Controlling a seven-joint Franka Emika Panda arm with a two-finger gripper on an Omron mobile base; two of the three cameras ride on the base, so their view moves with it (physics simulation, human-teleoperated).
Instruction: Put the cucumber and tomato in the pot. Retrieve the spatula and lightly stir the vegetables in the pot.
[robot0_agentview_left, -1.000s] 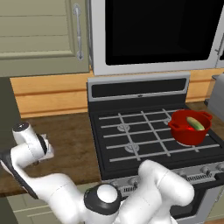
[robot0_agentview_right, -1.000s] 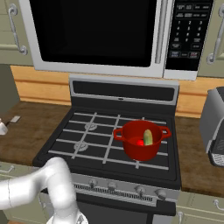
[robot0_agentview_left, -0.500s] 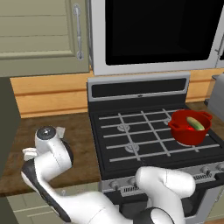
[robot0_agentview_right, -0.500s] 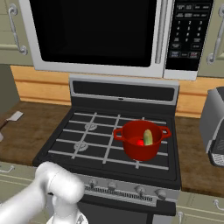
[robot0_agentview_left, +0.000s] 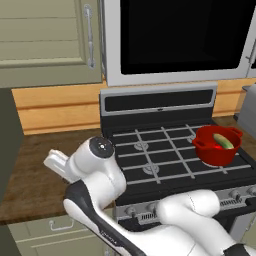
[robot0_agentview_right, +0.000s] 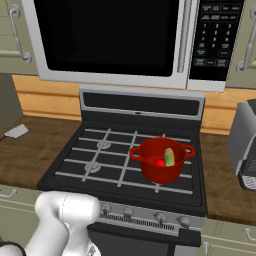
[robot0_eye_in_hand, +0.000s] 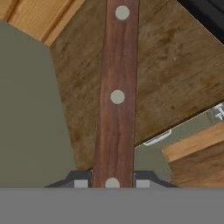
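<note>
The red pot (robot0_agentview_right: 161, 170) stands on the stove's front right burner. Inside it lie the yellow-green cucumber (robot0_agentview_right: 169, 156) and the red tomato (robot0_agentview_right: 159, 163). The left base view shows the same pot (robot0_agentview_left: 216, 150) with the cucumber (robot0_agentview_left: 222, 141) in it. My gripper (robot0_eye_in_hand: 112, 183) is shut on the spatula's reddish-brown handle (robot0_eye_in_hand: 116, 96), which runs up between the fingertips (robot0_eye_in_hand: 81, 183) over the wooden counter. The spatula's light grey blade (robot0_agentview_left: 57, 161) pokes out to the left of my arm's wrist, and this blade (robot0_agentview_right: 17, 131) also appears at the far left over the counter.
The black stove (robot0_agentview_right: 120, 165) has several grated burners. A microwave (robot0_agentview_right: 115, 40) hangs above it. A grey toaster (robot0_agentview_right: 245, 145) stands on the right counter. A tall grey-green panel (robot0_agentview_left: 7, 150) borders the left counter (robot0_agentview_left: 35, 170). My wrist (robot0_agentview_left: 100, 150) rises over the stove's left edge.
My arm's wrist has swung to the right, toward the stove. The spatula blade has shifted up and right with it, and now shows larger in the right base view.
</note>
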